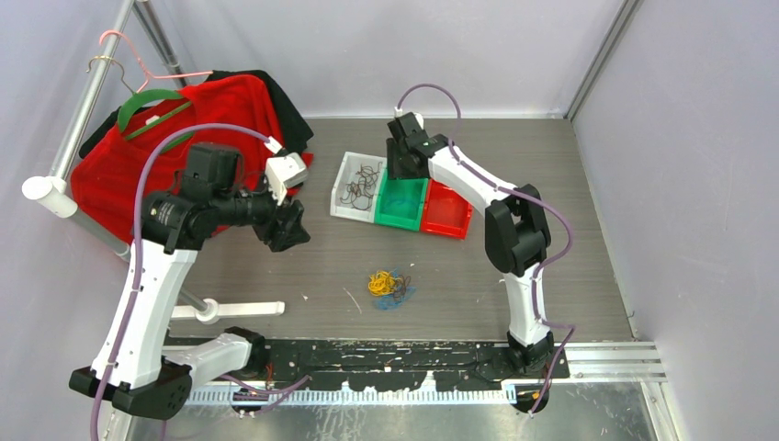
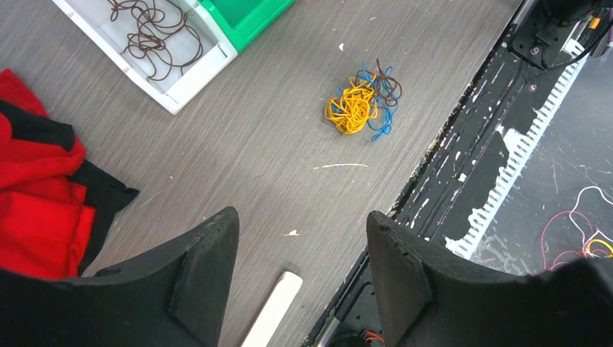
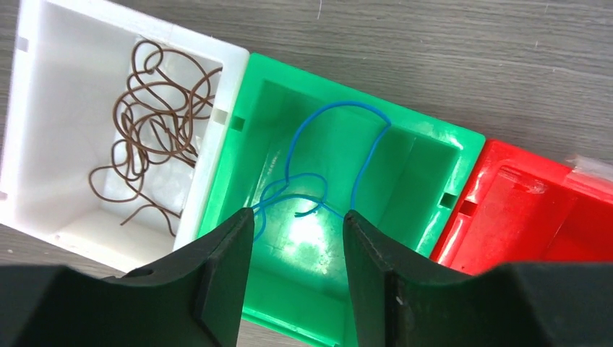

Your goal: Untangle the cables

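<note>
A tangle of yellow-orange, blue and dark brown cables [image 1: 389, 287] lies on the table in front of the arms; it also shows in the left wrist view [image 2: 361, 103]. Loose brown cables [image 3: 152, 130] lie in the white bin [image 1: 346, 204]. One blue cable [image 3: 332, 163] lies in the green bin [image 3: 423, 238]. My right gripper [image 3: 298, 215] is open above the green bin, the blue cable below its tips. My left gripper [image 2: 302, 217] is open and empty, raised over the table left of the tangle.
A red bin [image 1: 447, 210] stands right of the green one. Red and black clothes [image 1: 138, 156] with hangers lie at the back left by a metal rail. A white bar [image 1: 241, 310] lies near the left arm's base. A black rail [image 1: 386, 354] runs along the near edge.
</note>
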